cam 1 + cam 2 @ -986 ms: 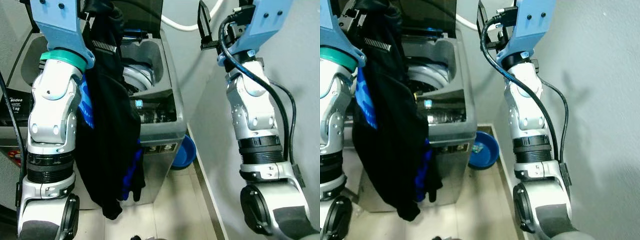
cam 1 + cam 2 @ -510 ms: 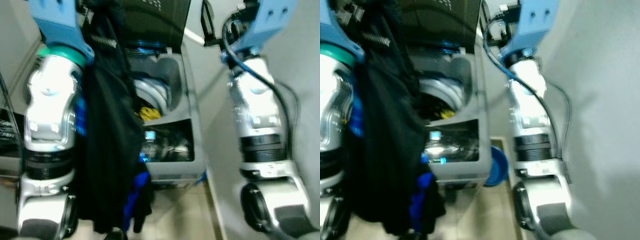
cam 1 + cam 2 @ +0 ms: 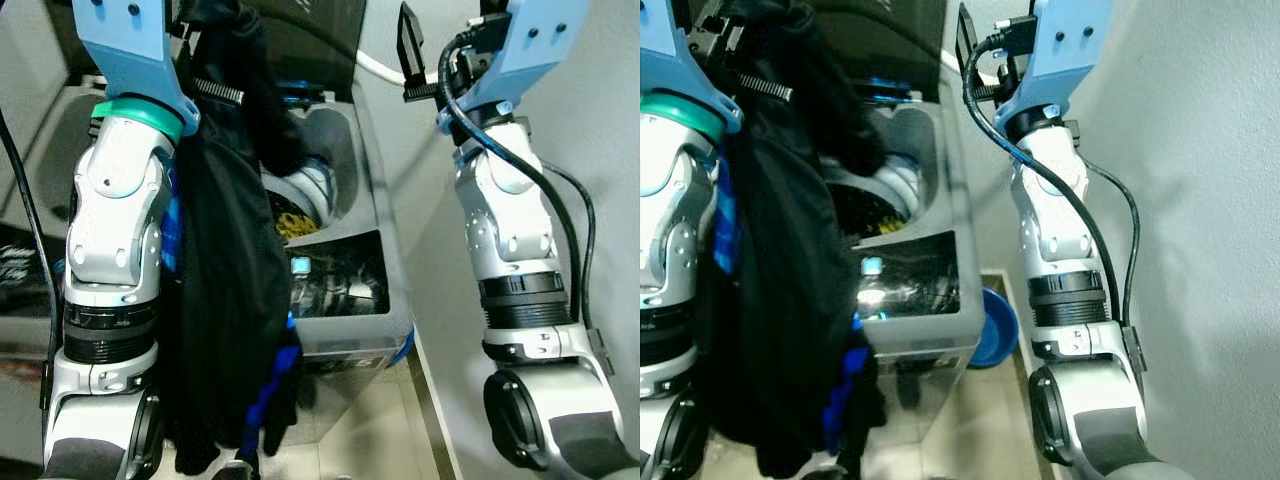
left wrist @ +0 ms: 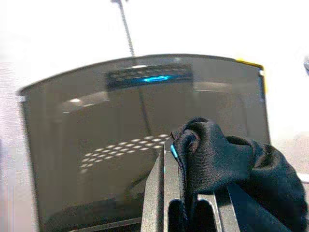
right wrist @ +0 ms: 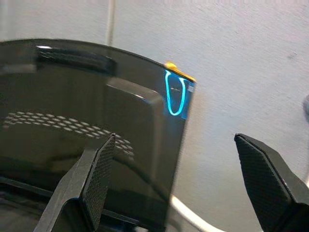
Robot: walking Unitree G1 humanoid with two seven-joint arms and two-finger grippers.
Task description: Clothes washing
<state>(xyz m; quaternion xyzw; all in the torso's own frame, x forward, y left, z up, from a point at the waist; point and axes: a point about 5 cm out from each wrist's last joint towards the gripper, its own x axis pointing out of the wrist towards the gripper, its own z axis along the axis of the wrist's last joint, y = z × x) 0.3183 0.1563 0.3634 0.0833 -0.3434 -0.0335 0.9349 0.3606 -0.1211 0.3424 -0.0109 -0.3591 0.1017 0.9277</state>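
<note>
Item: black garment [image 3: 225,300] with blue trim, held high by the left gripper [image 4: 186,212], whose fingers were seen pinching a bunched fold of the cloth in the left wrist view. The garment was hung down the near left side of the washer [image 3: 385,300], its hem close to the floor and its upper part draped over the drum [image 3: 300,195] opening.

Item: washer, top-loading, lid [image 4: 145,145] raised at the far side. A yellow item was noted inside the drum.

Item: right gripper [image 5: 178,179], raised at the right near the lid's edge, fingers spread wide, nothing held.

Item: blue basin [image 3: 995,330], on the floor just right of the washer.

Step judged in hand: loading the garment into the drum. It would be done best if the hold were carried further over the opening and lowered before release, so that the long tail is fed in and not left over the washer's front.

Difference from one second earlier: the washer was seen closer and more central, a camera shift; the garment's top was now over the opening.
</note>
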